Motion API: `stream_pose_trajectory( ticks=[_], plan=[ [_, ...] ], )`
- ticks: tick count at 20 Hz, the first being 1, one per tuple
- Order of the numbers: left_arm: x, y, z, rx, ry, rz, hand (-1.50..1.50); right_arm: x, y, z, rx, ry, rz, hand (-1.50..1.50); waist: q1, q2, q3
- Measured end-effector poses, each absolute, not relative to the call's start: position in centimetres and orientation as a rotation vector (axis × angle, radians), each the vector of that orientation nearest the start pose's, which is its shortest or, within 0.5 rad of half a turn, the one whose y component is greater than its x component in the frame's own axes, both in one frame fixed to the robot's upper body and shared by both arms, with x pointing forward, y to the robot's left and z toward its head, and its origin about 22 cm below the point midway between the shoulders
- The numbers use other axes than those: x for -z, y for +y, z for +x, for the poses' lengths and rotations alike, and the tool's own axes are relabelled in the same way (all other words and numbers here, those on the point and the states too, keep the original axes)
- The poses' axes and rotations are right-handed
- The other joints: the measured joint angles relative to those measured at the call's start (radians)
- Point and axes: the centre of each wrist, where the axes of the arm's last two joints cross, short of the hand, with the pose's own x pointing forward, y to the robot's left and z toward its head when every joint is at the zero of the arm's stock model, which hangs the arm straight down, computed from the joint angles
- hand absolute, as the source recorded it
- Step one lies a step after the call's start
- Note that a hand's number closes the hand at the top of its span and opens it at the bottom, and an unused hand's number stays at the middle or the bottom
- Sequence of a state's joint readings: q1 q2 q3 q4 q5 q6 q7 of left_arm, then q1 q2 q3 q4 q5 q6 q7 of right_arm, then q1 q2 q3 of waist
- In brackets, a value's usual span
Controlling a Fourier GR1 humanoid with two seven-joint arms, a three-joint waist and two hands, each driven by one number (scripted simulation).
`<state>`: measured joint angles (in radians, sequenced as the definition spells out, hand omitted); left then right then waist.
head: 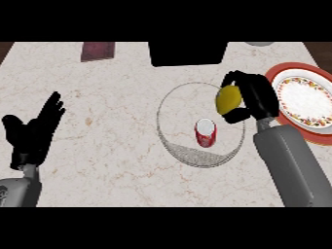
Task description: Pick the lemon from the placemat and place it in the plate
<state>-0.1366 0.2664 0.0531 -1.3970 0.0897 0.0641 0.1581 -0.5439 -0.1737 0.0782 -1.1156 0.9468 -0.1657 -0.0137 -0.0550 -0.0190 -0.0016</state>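
Grey forearms enter from the lower edge, the right forearm [294, 165] larger and closer than the left forearm [10, 192]. At the end of the right forearm, the right hand [258, 99] has its fingers and thumb curled round the yellow lemon [229, 98], which sits on the hand's inner side, towards the middle of the counter [111, 97]. Hand and lemon lie over the right edge of the round pale placemat [179, 107]; whether the lemon is clear of the mat's surface cannot be told. Just below and to the left of the held lemon, a small red cup [206, 133] stands upright on the placemat, apart from the fingers. Just beside the right hand on its outer side lies the plate [308, 99], white in the middle with a patterned band and a red rim.

Well apart to the left, the left hand [32, 131] rests open, fingers straight and pointing up, holding nothing. Beyond both hands, at the counter's far edge, sit a dark red object [98, 50] and a black object [188, 53].
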Motion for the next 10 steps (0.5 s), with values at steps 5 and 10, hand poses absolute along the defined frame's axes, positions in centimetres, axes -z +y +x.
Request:
stream_pose_trajectory(
  ticks=[5,10],
  plan=[
    [-1.8,29.7,27.5,0.049,-1.388,0.198,0.00,-7.9,-22.0,35.0,-0.700,-1.624,-1.139,1.50,0.017,0.005,0.000],
    [-1.1,29.5,27.7,0.063,-1.399,0.181,0.00,-10.0,-25.7,34.1,-0.503,-1.566,-1.187,1.50,0.037,0.014,0.001]
  ],
)
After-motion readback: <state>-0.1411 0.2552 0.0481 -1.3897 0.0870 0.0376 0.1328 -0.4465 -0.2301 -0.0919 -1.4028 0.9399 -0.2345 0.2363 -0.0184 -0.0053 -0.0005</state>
